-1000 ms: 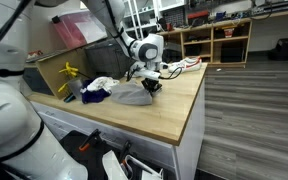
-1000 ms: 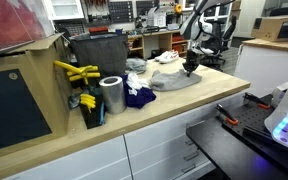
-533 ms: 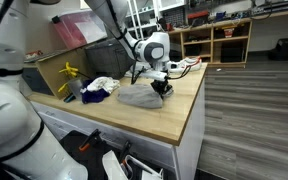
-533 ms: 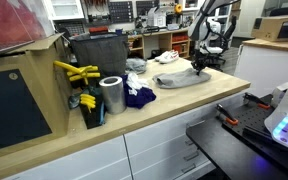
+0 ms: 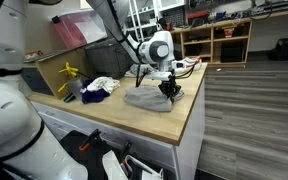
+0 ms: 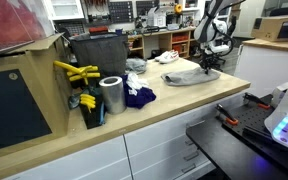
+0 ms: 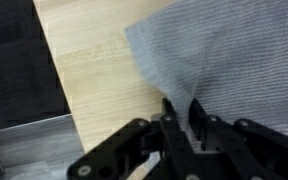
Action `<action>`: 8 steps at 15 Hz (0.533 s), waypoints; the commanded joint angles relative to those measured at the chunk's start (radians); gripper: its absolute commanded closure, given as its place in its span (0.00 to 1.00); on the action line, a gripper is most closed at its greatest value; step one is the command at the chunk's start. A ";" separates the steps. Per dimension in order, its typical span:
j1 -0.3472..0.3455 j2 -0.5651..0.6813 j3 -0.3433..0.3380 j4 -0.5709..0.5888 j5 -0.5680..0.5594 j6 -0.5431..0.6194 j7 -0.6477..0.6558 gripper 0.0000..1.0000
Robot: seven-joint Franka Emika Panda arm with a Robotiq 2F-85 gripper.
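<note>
Workshop benchtop, pale wood, shelving behind. We see grey cloth lying crumpled at far right end of top in an exterior view. Gripper down on cloth's right edge. Wrist view: fingers opening on raised fold of cloth. Blue cloth and metal can side by side, left.

Even indoor light from overhead is filling both exterior views, keeping the wooden countertop bright and leaving only a soft shadow under the grey cloth. Both views are looking small and grainy, with the far shelves smearing. A white rounded shape close to the lens is sitting out of focus. In the wrist view, the gripper is appearing dark and soft-edged against the cloth's blurry weave.
</note>
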 commanded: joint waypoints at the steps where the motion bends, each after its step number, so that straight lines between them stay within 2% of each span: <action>1: 0.026 -0.028 -0.022 -0.036 -0.047 0.008 0.061 0.46; 7: 0.037 -0.060 -0.022 -0.035 -0.088 -0.011 0.059 0.01; 8: 0.041 -0.073 -0.021 -0.036 -0.097 -0.017 0.056 0.00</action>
